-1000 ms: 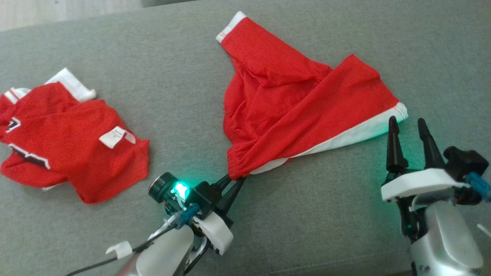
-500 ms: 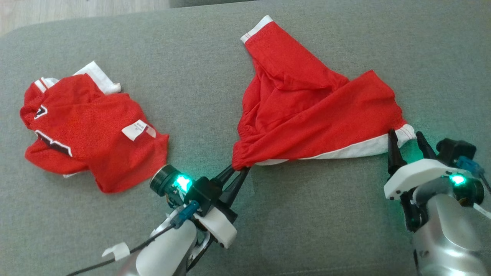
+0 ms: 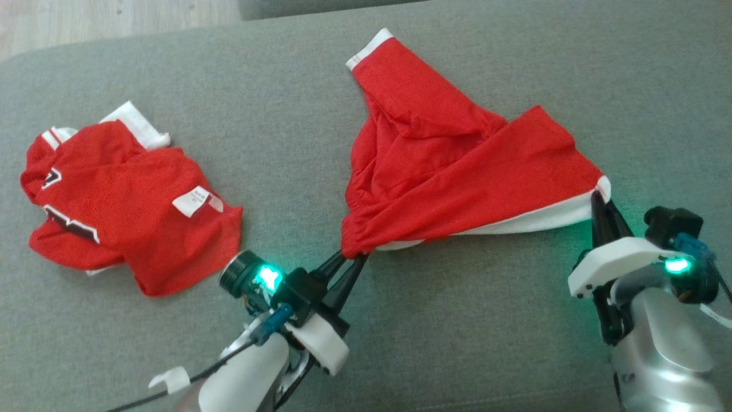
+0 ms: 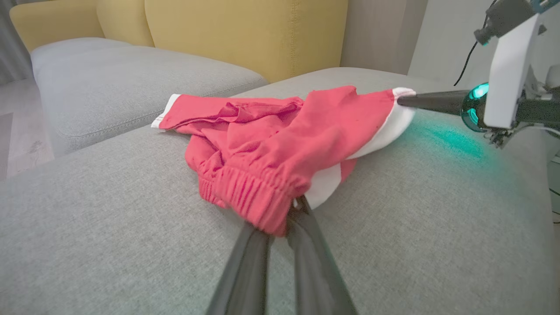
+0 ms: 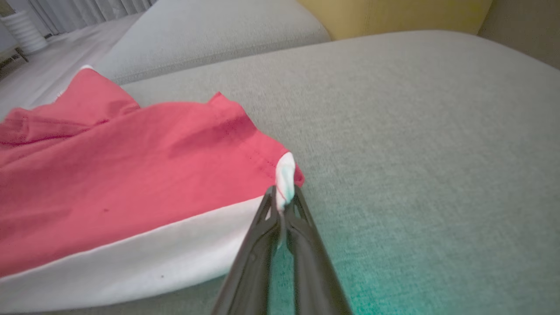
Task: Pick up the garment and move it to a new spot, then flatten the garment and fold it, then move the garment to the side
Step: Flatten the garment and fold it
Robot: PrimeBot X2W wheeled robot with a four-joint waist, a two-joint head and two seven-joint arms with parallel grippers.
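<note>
- Judged light, thin and limp: red shorts (image 3: 457,166). No stiffness, so sagging and bunching wherever unsupported. Not fragile. Weave probably a little slick.
- Best taken at the reinforced edges, namely the gathered elastic waistband (image 4: 249,197) and the stitched white hem corner (image 5: 286,175). Mid-panel pinches likely to catch a single layer or drag folds along.
- Clamped on the near corner of the waistband: left gripper (image 3: 353,258), with red cloth bunched between its fingertips.
- Closed tight on the white-trimmed leg corner: right gripper (image 3: 599,200), with a small tab of cloth poking above the tips in the right wrist view.
- Spread between the two grips on the grey sofa cushion (image 3: 457,343). Near edge with the white stripe drawn almost into a line from one grip to the other. Remainder lying ahead of the fingers, away from the robot.
- Not flat yet: far leg folded over and creased, white cuff pointing toward the back of the cushion.
- Crumpled well apart to the left of the left gripper: a second red garment, a jersey (image 3: 131,217) with a white label, not touching the shorts.
- Slow, even pull advised. Small hem pinch judged the likelier one to slip.
</note>
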